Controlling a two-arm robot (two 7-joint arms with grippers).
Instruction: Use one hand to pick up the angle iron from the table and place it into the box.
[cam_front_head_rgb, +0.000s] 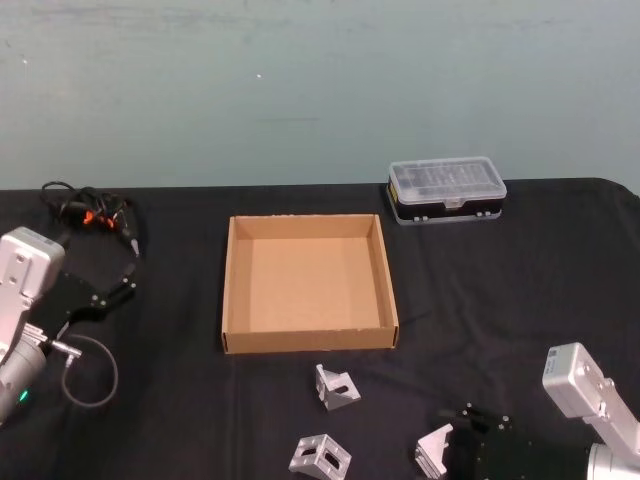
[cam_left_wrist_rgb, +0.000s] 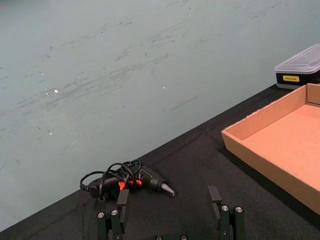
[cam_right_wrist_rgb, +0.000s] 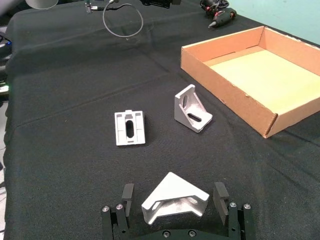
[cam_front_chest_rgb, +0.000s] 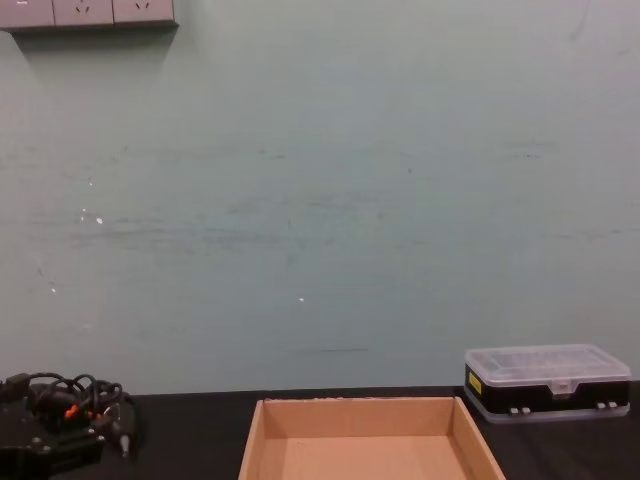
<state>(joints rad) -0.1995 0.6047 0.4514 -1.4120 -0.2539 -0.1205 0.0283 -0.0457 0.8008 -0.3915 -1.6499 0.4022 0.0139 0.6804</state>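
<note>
Right gripper jaws wide open, straddling angle iron lying near box front-right corner, nothing gripped; centre, close on flat sides, then lift; left gripper open, idle left of box

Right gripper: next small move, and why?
Probably close the right gripper: it is open, straddling an angle iron on the table, so a grasp looks ready before lifting toward the box. Left gripper idles, open, at the table's left.

The table is matte black, the box plain brown, the 3 angle irons silver-grey, the case black with a clear lid.
</note>
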